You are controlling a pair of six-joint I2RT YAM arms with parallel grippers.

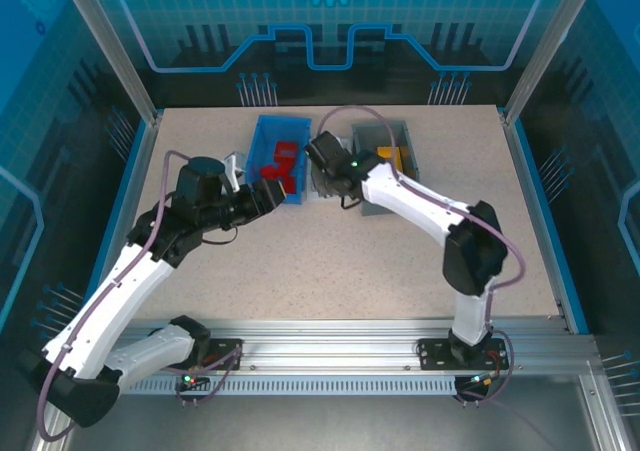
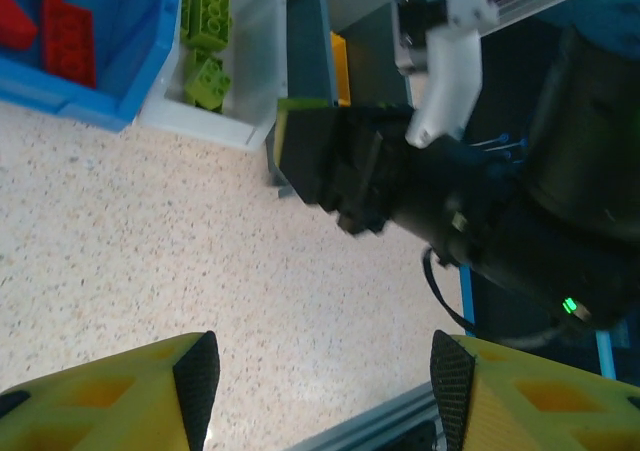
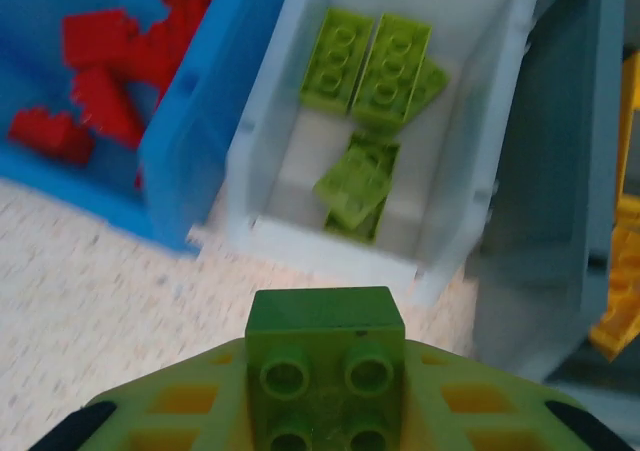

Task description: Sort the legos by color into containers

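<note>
My right gripper (image 3: 325, 371) is shut on a lime green brick (image 3: 325, 326), studs facing the camera, just short of the white bin's (image 3: 262, 171) near wall. Several lime green bricks (image 3: 370, 71) lie in that bin. The blue bin (image 3: 190, 141) to its left holds red bricks (image 3: 90, 91). On its right, the grey bin (image 3: 540, 221) holds yellow-orange bricks (image 3: 625, 271). My left gripper (image 2: 325, 386) is open over bare table with nothing between its pads. In the top view it (image 1: 268, 196) sits by the blue bin's (image 1: 262, 141) near end, the right gripper (image 1: 328, 166) over the white bin.
The speckled tabletop (image 1: 330, 261) stretches free in front of the bins. Both arms meet close together near the bins' front ends. In the left wrist view the right gripper's black body (image 2: 380, 181) is close ahead, and the table's metal rail (image 2: 380, 421) shows between the fingers.
</note>
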